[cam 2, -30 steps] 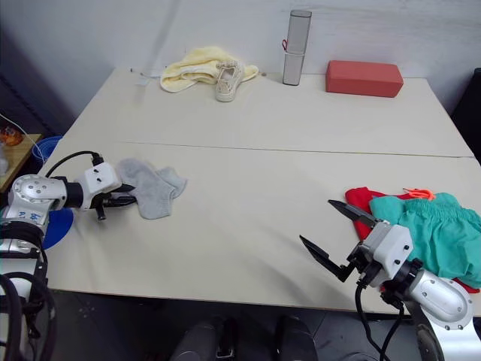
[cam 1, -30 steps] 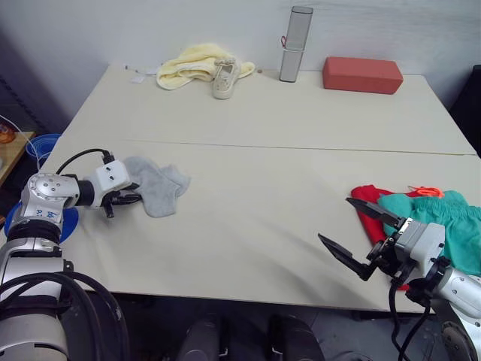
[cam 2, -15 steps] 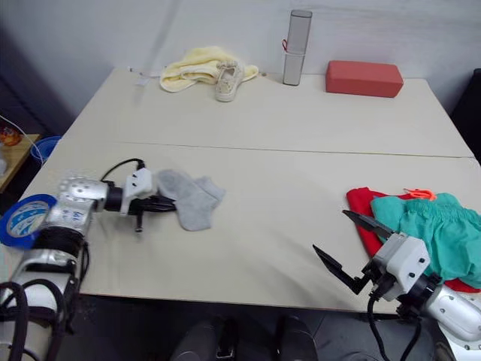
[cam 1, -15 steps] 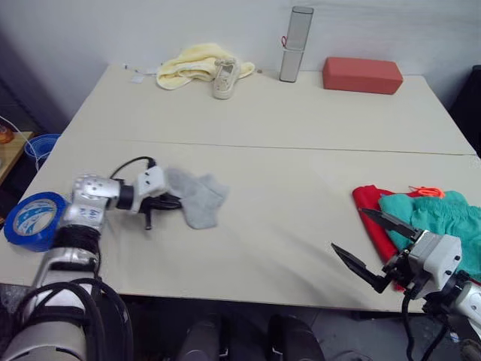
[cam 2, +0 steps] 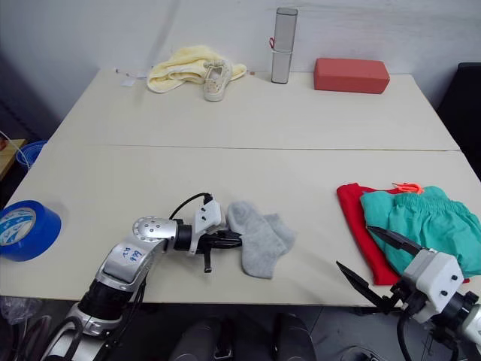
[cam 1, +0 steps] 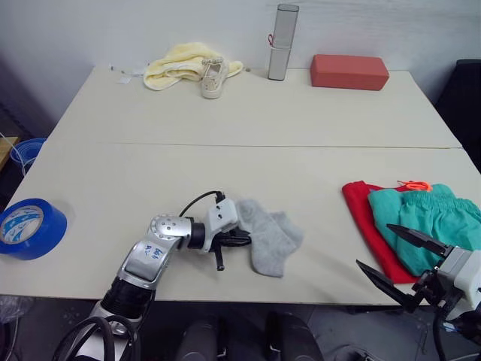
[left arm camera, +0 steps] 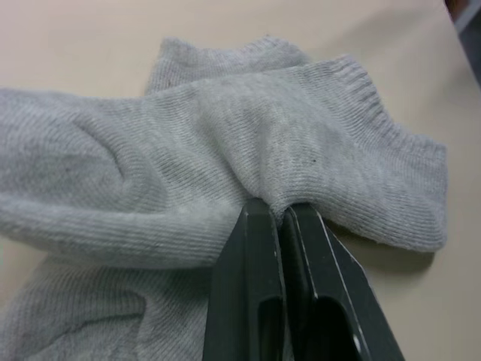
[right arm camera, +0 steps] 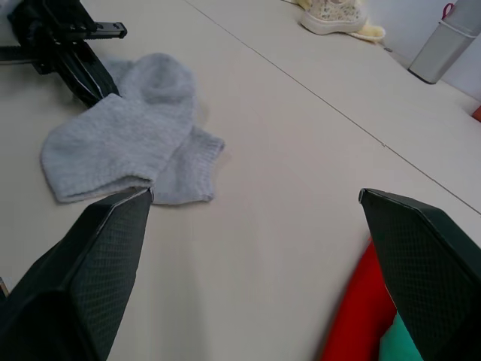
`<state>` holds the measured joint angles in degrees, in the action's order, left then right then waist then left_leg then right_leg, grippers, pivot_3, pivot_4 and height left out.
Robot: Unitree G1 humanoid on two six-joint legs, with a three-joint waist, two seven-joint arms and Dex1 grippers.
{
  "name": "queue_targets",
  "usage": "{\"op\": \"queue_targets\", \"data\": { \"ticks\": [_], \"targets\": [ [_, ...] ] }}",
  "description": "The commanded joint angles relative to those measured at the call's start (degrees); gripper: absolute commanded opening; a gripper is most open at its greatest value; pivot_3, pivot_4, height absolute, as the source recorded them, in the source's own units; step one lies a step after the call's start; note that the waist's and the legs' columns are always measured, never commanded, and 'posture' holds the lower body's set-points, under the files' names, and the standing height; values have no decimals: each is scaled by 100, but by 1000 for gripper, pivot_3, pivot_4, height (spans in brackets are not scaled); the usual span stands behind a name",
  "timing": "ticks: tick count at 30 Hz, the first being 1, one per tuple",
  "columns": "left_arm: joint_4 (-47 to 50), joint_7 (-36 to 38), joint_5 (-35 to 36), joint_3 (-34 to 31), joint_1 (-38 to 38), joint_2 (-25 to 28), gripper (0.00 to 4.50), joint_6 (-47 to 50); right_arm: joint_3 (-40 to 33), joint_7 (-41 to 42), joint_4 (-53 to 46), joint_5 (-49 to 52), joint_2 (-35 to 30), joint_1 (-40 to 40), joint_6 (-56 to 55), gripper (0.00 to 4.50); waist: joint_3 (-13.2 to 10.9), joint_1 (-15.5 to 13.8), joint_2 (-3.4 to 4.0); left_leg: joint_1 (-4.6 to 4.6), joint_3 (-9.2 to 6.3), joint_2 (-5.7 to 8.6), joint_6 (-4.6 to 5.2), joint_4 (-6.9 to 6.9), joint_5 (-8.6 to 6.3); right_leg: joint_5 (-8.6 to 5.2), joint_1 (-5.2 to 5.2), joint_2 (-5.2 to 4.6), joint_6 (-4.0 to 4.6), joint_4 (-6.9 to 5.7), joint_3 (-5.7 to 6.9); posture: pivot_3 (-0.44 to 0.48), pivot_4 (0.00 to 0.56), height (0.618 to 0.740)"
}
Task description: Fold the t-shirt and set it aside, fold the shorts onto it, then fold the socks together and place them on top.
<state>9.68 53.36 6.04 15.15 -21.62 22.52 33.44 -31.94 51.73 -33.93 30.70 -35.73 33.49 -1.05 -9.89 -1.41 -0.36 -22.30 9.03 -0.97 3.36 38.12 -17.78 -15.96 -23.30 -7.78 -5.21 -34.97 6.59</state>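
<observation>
Two light grey socks lie overlapped near the table's front edge, about midway along it. My left gripper is shut on their left edge; the left wrist view shows its fingertips pinching a fold of the socks. The red t-shirt lies folded at the front right, with the teal shorts folded on top of it. My right gripper hangs open at the front edge beside the t-shirt, holding nothing. In the right wrist view that gripper faces the socks across bare table.
A blue tape roll sits at the front left. Along the back edge are a pale yellow cloth, a beige shoe, a silver cylinder and a red-brown block. A seam crosses the table.
My left gripper has dragged the socks rightward across the table, from the left side to near the middle. The right gripper stays open and has drawn back toward the front edge. The camera shifted.
</observation>
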Motion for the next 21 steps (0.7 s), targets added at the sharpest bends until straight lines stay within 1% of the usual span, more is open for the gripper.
{"op": "queue_targets", "data": {
  "ticks": [1, 4, 6, 7, 9, 11, 12, 14, 17, 20, 21],
  "targets": [
    [339, -38, 187, 67, 113, 38, 12, 143, -243, 14, -152, 122, 11, 77, -22, 4500, 0, -5, 0, -1, 0, 0, -1, -1, -1, 0, -1, -2, 1, 1, 0, 0, 150, 740],
    [509, 61, 458, 29, 198, 153, 12, 457, -186, -30, -179, 139, 1, 73, 42, 4500, 0, 0, 0, -1, 0, 0, -3, -2, -1, -2, -4, -3, 4, 2, -1, 0, 150, 740],
    [506, 94, 503, -17, 202, 225, 484, 217, -139, -59, -219, 184, -14, 55, 128, 4500, -1, 0, 1, -1, -1, -1, -12, -3, -5, -3, -6, -4, 6, 1, -1, 0, 150, 740],
    [495, 106, 618, -134, 214, 209, 641, 140, -122, -80, -236, 191, -28, 33, 179, 4500, -1, 0, 1, -1, -1, -1, -20, -3, -9, -4, -6, -4, 6, 1, -1, 0, 150, 740],
    [493, 111, 788, -269, 240, 204, 1241, 86, -110, -103, -271, 189, -31, 18, 239, 4500, -1, 0, 2, -1, -1, -1, -21, -3, -9, -4, -6, -5, 7, 1, -1, 0, 150, 740],
    [427, 360, 1120, -565, 254, 329, 1924, -26, -106, -203, -325, 331, -53, -20, 479, 4500, -1, 2, 2, -2, -2, -1, -21, -3, -10, -4, -7, -7, 8, 1, -1, 0, 150, 740],
    [375, 459, 1276, -727, 258, 392, 2182, -77, -98, -233, -360, 403, -69, -23, 606, 4500, -1, 4, 2, -3, -2, -1, -22, -3, -9, -4, -8, -7, 8, 1, -1, 0, 150, 740],
    [304, 702, 1557, -974, 263, 583, 2182, -82, -61, -268, -449, 503, -100, -19, 826, 4500, -1, 5, 3, -3, -3, -2, -25, -4, -9, -6, -10, -7, 12, 0, 1, 0, 150, 740],
    [10, 1128, 2005, -1334, 127, 1105, 2182, 369, 80, -504, -751, 940, -172, -22, 1483, 4500, -3, 18, 6, -3, -4, -3, -30, -6, -7, -9, -11, -6, 16, -1, 3, 0, 150, 740],
    [-414, 1321, 1988, -1368, -146, 1520, 2674, 443, 267, -922, -1031, 1583, -297, -51, 2339, 4500, -3, 17, 7, -3, -5, -5, -32, -6, -6, -11, -14, -6, 19, -4, 6, 0, 150, 740],
    [-652, 1219, 1899, -1383, -295, 1509, 2960, 321, 379, -1125, -1120, 1825, -365, -84, 2674, 4500, -3, 3, 6, -4, -5, -5, -33, -6, -6, -11, -15, -6, 19, -4, 6, 0, 150, 740]
  ]
}}
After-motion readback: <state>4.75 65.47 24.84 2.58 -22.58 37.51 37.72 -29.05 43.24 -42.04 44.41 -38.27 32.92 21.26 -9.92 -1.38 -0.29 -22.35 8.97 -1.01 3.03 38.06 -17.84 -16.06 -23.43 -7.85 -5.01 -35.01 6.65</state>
